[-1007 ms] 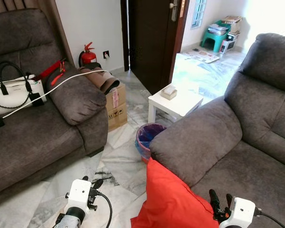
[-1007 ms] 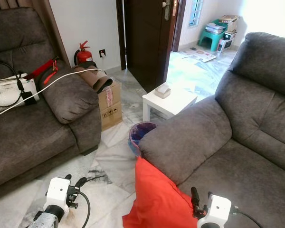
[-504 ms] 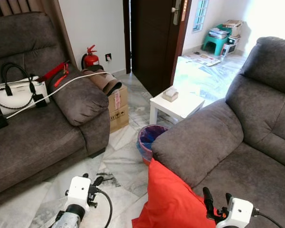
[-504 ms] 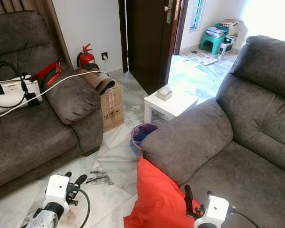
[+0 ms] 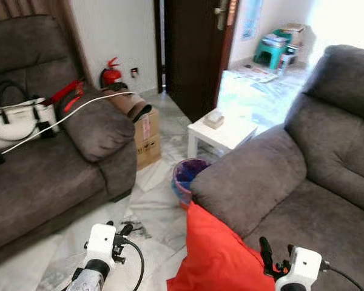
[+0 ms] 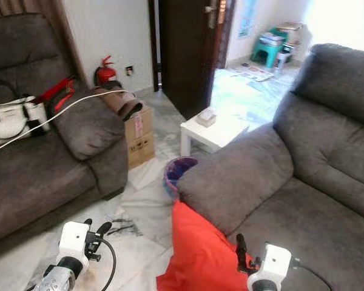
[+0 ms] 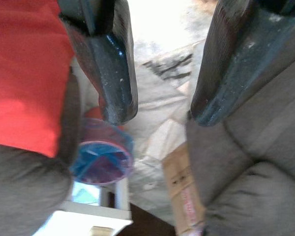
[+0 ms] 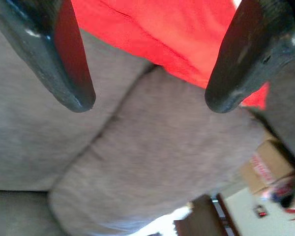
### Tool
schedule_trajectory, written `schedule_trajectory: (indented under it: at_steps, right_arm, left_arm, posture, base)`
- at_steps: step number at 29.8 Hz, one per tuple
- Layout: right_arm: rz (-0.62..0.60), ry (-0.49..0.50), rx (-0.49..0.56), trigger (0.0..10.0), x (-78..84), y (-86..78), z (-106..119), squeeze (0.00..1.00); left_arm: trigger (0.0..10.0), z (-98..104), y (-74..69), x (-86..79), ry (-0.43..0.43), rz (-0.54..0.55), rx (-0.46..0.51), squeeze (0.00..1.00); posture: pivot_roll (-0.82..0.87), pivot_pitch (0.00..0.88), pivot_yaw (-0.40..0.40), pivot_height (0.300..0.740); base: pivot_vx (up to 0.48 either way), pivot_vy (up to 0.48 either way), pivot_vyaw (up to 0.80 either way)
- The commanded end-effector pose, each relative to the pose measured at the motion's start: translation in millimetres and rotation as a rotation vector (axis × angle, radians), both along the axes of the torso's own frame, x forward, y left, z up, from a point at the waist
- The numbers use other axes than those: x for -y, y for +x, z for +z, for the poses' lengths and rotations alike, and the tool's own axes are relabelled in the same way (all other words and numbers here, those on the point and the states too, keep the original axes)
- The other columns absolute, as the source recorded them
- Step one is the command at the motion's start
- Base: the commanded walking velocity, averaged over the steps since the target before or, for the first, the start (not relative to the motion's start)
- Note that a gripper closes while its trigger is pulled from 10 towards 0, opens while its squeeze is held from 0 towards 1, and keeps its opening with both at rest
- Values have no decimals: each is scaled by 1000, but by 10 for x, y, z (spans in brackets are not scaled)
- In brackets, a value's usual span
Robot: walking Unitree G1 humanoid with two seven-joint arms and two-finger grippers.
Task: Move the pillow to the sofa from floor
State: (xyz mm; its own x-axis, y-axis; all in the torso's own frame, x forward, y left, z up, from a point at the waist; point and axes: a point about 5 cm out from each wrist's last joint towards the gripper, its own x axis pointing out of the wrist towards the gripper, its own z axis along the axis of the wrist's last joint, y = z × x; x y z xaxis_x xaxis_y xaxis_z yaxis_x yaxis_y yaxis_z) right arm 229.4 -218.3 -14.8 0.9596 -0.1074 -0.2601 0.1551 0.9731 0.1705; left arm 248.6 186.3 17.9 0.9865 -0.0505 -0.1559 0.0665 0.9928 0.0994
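Spread fingers (image 8: 69, 73) of both grippers, red pillow (image 5: 221, 257) between them, ungrasped.

A purple-lined bin (image 5: 187, 176) stands beside a white side table (image 5: 223, 133), a cardboard box (image 5: 147, 134) nearby.

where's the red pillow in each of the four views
Left eye view: pillow at bottom centre, leaning on the right sofa's armrest.
Right eye view: pillow at bottom centre, against the same armrest.
Left wrist view: pillow beside one finger.
Right wrist view: pillow between the fingers, beyond them.
Shared landmark: the grey armrest that the pillow touches.
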Motion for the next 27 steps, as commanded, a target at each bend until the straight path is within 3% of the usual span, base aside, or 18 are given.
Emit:
schedule_trajectory:
  at_steps: [1, 15, 27]
  right_arm:
    - [-14, -1, -18, 10000, 28, -30, -27, 0]
    - [-5, -16, -79, 10000, 7, 47, -57, 0]
    - [-8, -21, -60, 10000, 49, 93, -21, 0]
  left_arm:
    - [10000, -3, 6, -11, -9, 2, -13, 0]
    - [10000, -1, 10, -10, -26, -7, -9, 0]
    - [10000, -28, -33, 19, -46, -28, -20, 0]
  posture:
    - [-11, 60, -1, 740]
    - [-5, 51, -10, 740]
    - [4, 52, -17, 740]
  base:
    - [270, 0, -413]
    - [324, 0, -87]
    - [0, 0, -103]
